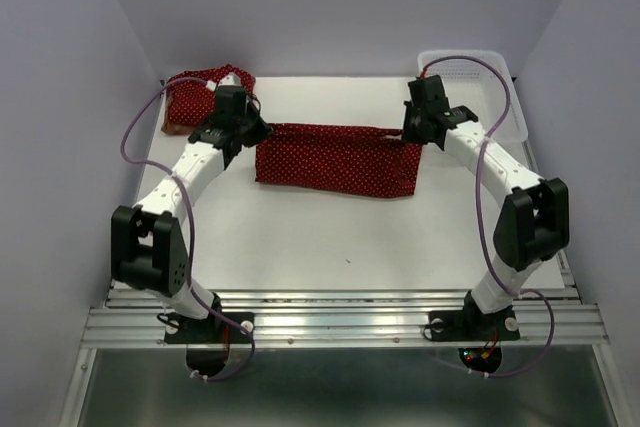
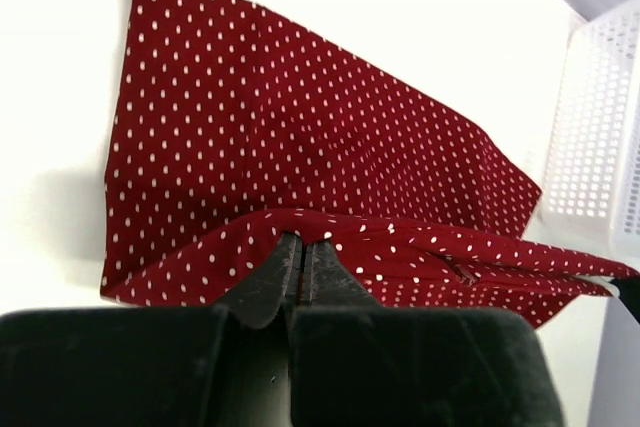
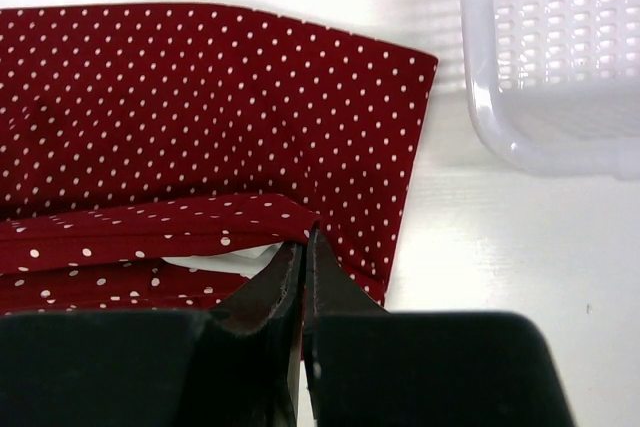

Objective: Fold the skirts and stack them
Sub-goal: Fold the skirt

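Left tool (image 2: 300, 244): the fingers are pressing together with no gap showing, pinching a raised fold of the dotted skirt (image 1: 338, 161) at its far left corner. Right tool (image 3: 304, 243): the fingers are likewise closing tight on cloth, gripping the same skirt at its far right corner. Both wrist views are showing the pinched hem lifting clear of the flat layer under it. A sliver of white lining (image 3: 215, 263) is showing beneath the raised hem on the right side.

The dotted skirt is lying spread flat across the middle of the worktop (image 1: 330, 237), its long side running left to right, slightly nearer the far edge than the near edge. Its far hem is stretching between the two tools.

A heap of dotted red cloth (image 1: 198, 93) is sitting at the far left corner, just beyond the left tool and apart from the spread skirt. How many pieces are making it up cannot be told.

The white mesh basket (image 3: 500, 132) is occupying the far right corner. A strip of bare worktop is separating its near left corner from the skirt's right edge, so the two are lying near but not touching.

Bare white surface is running from the skirt's near hem to the near edge, between the two arms.
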`<control>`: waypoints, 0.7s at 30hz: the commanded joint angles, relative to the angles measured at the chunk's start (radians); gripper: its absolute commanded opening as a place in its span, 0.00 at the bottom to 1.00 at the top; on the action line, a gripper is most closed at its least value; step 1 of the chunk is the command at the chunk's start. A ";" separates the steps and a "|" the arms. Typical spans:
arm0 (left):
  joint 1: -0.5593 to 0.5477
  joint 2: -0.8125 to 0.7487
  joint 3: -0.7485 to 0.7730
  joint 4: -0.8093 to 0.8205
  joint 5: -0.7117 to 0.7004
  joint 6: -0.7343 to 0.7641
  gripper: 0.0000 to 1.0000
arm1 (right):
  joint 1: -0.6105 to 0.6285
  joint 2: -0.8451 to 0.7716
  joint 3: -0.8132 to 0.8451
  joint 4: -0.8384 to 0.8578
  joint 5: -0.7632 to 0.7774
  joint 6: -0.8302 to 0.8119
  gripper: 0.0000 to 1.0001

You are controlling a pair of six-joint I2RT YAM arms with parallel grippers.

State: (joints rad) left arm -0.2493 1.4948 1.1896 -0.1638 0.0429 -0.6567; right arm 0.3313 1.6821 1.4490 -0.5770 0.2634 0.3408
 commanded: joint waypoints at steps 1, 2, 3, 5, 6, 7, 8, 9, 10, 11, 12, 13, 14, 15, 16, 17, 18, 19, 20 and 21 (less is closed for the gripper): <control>0.021 0.100 0.163 -0.023 -0.097 0.084 0.00 | -0.047 0.076 0.102 -0.021 0.085 -0.049 0.01; 0.021 0.132 0.194 -0.034 -0.091 0.092 0.00 | -0.048 0.096 0.117 -0.021 0.082 -0.052 0.01; 0.021 0.187 0.235 -0.042 -0.090 0.097 0.00 | -0.048 0.135 0.132 -0.020 0.080 -0.062 0.01; 0.022 0.257 0.269 -0.046 -0.090 0.095 0.00 | -0.048 0.177 0.169 -0.014 0.079 -0.065 0.01; 0.025 0.278 0.283 -0.043 -0.089 0.092 0.00 | -0.048 0.197 0.181 -0.004 0.082 -0.065 0.01; 0.027 0.297 0.306 -0.033 -0.087 0.091 0.00 | -0.057 0.236 0.195 -0.004 0.091 -0.062 0.01; 0.028 0.314 0.321 -0.029 -0.089 0.091 0.00 | -0.057 0.258 0.211 -0.004 0.095 -0.059 0.00; 0.031 0.352 0.333 -0.029 -0.089 0.091 0.00 | -0.057 0.277 0.240 -0.004 0.100 -0.057 0.01; 0.031 0.369 0.367 -0.031 -0.092 0.091 0.00 | -0.057 0.293 0.254 -0.004 0.103 -0.053 0.01; 0.035 0.405 0.384 -0.031 -0.098 0.094 0.00 | -0.057 0.324 0.266 -0.004 0.108 -0.049 0.01; 0.036 0.424 0.401 -0.032 -0.101 0.097 0.00 | -0.057 0.340 0.278 -0.004 0.112 -0.048 0.03; 0.038 0.442 0.433 -0.037 -0.110 0.097 0.00 | -0.057 0.353 0.301 0.000 0.122 -0.048 0.04; 0.039 0.476 0.450 -0.040 -0.127 0.100 0.00 | -0.057 0.379 0.312 0.005 0.122 -0.052 0.04; 0.041 0.495 0.479 -0.042 -0.133 0.100 0.00 | -0.066 0.393 0.335 0.017 0.122 -0.059 0.04; 0.044 0.511 0.493 -0.042 -0.136 0.100 0.00 | -0.066 0.407 0.349 0.020 0.119 -0.065 0.04; 0.045 0.542 0.507 -0.036 -0.135 0.103 0.00 | -0.066 0.424 0.365 0.020 0.116 -0.066 0.05; 0.047 0.559 0.521 -0.033 -0.135 0.112 0.00 | -0.066 0.453 0.382 0.020 0.115 -0.069 0.05; 0.047 0.574 0.548 -0.029 -0.138 0.115 0.00 | -0.066 0.467 0.395 0.022 0.117 -0.072 0.06; 0.048 0.606 0.568 -0.040 -0.144 0.120 0.00 | -0.066 0.484 0.428 0.020 0.114 -0.077 0.09; 0.048 0.622 0.591 -0.052 -0.143 0.129 0.00 | -0.066 0.511 0.445 0.014 0.112 -0.080 0.12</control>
State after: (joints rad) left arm -0.2340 2.0880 1.6836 -0.2146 -0.0135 -0.5804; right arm 0.2985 2.1429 1.8011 -0.5739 0.3080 0.2977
